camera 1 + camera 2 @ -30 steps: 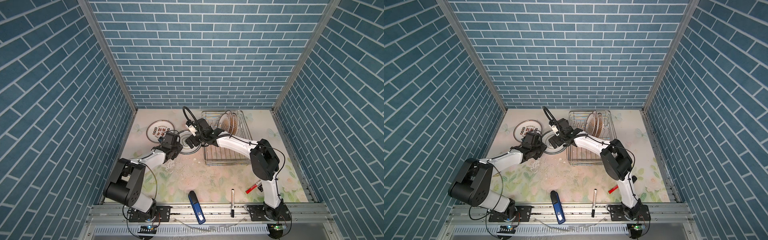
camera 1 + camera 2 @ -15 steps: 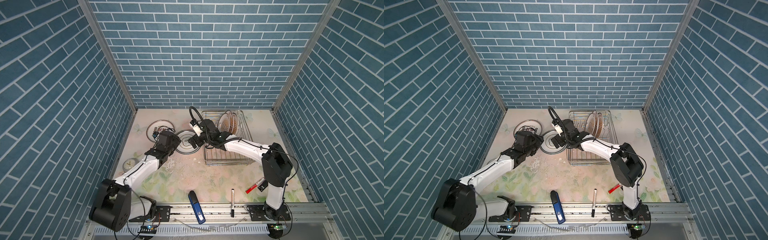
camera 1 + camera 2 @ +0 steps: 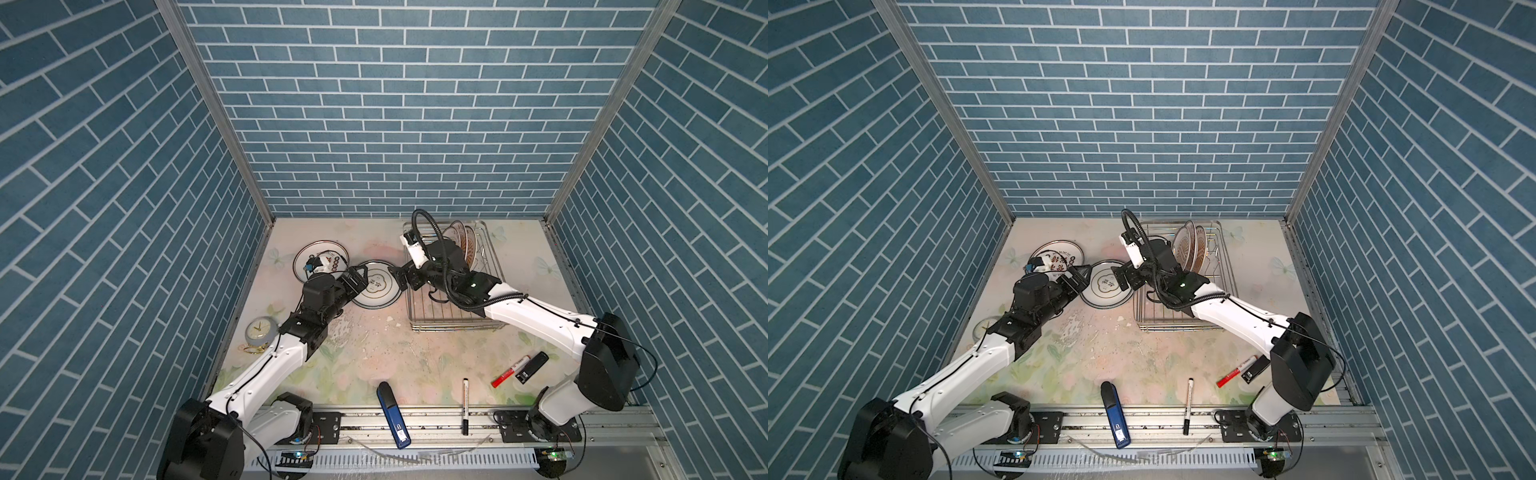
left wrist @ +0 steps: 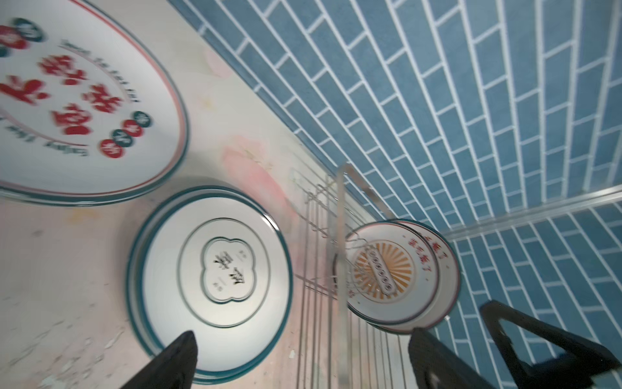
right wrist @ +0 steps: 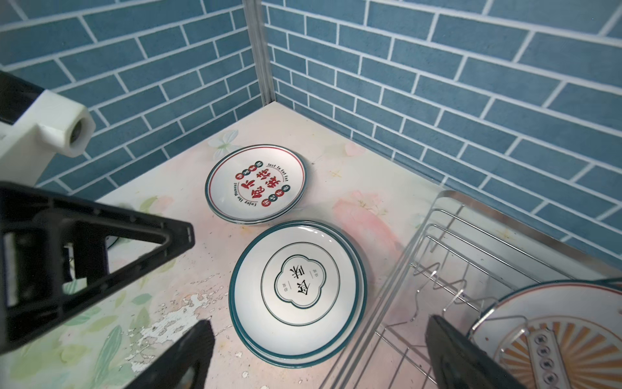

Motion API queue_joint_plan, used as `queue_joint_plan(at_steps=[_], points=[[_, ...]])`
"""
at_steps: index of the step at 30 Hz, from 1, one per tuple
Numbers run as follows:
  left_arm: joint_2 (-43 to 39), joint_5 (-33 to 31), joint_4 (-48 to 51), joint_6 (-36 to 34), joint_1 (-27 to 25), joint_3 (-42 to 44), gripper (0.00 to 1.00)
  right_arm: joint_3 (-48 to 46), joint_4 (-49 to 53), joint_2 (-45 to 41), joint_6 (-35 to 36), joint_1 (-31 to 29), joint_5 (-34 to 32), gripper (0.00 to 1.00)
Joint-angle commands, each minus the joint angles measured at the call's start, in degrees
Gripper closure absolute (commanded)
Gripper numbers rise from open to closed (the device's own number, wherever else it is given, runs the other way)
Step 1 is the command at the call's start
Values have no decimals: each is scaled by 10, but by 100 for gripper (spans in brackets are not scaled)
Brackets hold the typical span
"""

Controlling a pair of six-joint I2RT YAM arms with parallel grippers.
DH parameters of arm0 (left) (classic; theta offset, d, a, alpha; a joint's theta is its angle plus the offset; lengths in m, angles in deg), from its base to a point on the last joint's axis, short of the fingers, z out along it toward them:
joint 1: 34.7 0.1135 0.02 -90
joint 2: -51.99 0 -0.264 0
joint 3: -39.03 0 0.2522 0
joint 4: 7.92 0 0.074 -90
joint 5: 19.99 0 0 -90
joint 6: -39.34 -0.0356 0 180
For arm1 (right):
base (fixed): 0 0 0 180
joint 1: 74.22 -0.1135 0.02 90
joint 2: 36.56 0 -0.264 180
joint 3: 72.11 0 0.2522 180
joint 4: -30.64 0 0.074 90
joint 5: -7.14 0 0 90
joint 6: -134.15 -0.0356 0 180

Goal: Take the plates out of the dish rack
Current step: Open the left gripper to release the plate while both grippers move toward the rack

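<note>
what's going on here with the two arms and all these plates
Two robot arms are unloading plates from a wire dish rack. Two low stacks already lie flat on the table left of it: red-lettered plates farther back and emblem plates nearer the rack. A few sunburst plates are left standing upright at the rack's far end. Both the left gripper and right gripper are open and empty, flanking the emblem stack.

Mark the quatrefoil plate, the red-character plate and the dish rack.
quatrefoil plate (image 5: 299,281), right wrist view, printed centre emblem.
red-character plate (image 5: 257,184), right wrist view, red characters at centre.
dish rack (image 3: 451,328), in a top view, front rim wire.
</note>
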Motion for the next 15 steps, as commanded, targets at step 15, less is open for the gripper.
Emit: queue_joint_plan(at_steps=[15], points=[[67,159,-141,-168,-178,-93,0,-68,64,-184,-67,80,-148,1]])
